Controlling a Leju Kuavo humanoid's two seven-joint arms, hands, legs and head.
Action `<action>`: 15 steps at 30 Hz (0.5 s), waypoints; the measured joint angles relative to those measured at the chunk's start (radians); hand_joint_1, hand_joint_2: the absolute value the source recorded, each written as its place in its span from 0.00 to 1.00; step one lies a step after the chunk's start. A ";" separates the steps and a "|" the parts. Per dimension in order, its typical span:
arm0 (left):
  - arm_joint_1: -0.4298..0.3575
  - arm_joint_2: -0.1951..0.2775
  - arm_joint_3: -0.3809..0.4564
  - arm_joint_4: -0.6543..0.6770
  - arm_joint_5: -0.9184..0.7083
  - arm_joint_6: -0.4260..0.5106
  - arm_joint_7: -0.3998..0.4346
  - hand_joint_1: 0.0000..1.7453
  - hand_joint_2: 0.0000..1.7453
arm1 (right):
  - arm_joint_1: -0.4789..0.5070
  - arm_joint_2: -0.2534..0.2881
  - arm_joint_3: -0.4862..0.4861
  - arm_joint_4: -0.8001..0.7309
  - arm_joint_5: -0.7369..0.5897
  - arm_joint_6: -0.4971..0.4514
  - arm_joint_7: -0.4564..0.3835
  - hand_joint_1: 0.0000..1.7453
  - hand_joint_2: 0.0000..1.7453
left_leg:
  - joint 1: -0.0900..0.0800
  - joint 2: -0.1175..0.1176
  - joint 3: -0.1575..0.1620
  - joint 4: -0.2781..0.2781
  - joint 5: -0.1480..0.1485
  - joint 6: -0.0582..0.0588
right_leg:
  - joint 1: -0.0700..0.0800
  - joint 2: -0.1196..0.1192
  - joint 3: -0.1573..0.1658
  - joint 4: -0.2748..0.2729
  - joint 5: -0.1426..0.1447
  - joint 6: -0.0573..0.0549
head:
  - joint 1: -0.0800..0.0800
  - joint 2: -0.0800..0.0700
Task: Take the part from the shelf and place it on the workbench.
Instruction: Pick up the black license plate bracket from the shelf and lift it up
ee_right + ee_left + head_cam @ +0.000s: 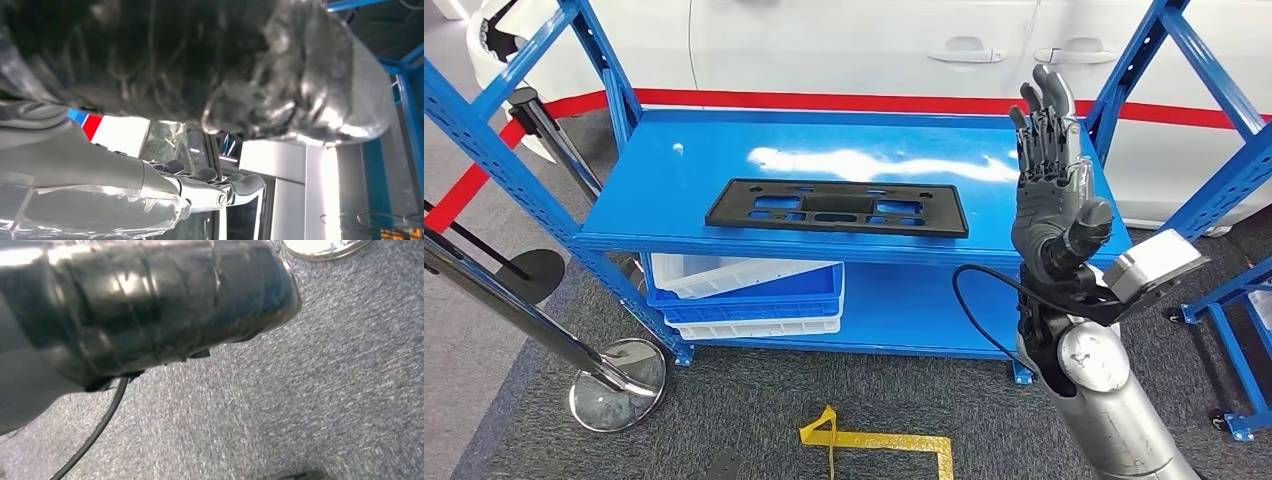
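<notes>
Head view looks down on a blue shelf (674, 190) with a flat black part (837, 208) lying on its top level, near the front edge and roughly centred. The part is a long rectangular frame with several cut-out openings, and nothing touches it. On the lower level of the shelf, under the part and to the left, sit stacked blue and white bins (749, 293).

The right hand (1051, 170) is raised upright at the right end of the shelf, palm turned toward the part, well apart from it. Its fingers (1044, 110) are stretched up and spread slightly, holding nothing. A black cable (980, 320) loops from the wrist down to the silver forearm. In the right wrist view the same fingers (220, 182) reach out straight and empty.

In the left wrist view the left hand (140, 305) is a dark blurred mass above grey carpet (310, 390); I cannot tell how its fingers lie.

Behind the shelf stands a white car (864, 45). Yellow tape (879, 442) marks the carpet in front.
</notes>
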 joint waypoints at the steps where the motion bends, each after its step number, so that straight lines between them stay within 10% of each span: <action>1: -0.001 0.000 -0.001 0.000 0.000 0.001 -0.003 0.00 0.00 | 0.001 0.000 0.000 0.000 -0.001 0.000 0.000 0.00 0.00 | 0.000 0.001 0.000 0.000 0.000 -0.001 | 0.000 0.000 0.000 0.000 0.000 -0.001 | 0.000 0.000; 7: -0.006 0.001 -0.003 -0.001 -0.002 0.015 -0.013 0.00 0.00 | 0.003 0.000 0.000 -0.001 -0.003 0.002 0.002 0.00 0.00 | 0.006 0.009 0.031 -0.048 0.015 0.012 | 0.001 -0.003 0.010 -0.015 0.001 0.009 | 0.001 0.000; 12: -0.008 0.000 -0.005 -0.002 -0.001 0.025 -0.022 0.00 0.00 | 0.004 -0.001 0.000 0.001 -0.002 0.002 0.017 0.00 0.00 | 0.015 0.032 0.068 -0.093 0.024 0.006 | -0.013 -0.049 -0.109 0.216 -0.104 0.035 | 0.009 0.000; 15: -0.007 0.000 -0.006 -0.002 -0.001 0.034 -0.031 0.00 0.00 | 0.010 -0.001 0.000 0.002 -0.002 0.001 0.022 0.00 0.00 | 0.028 0.036 0.067 -0.067 0.002 -0.013 | -0.038 -0.051 -0.083 0.148 -0.037 0.061 | 0.009 0.000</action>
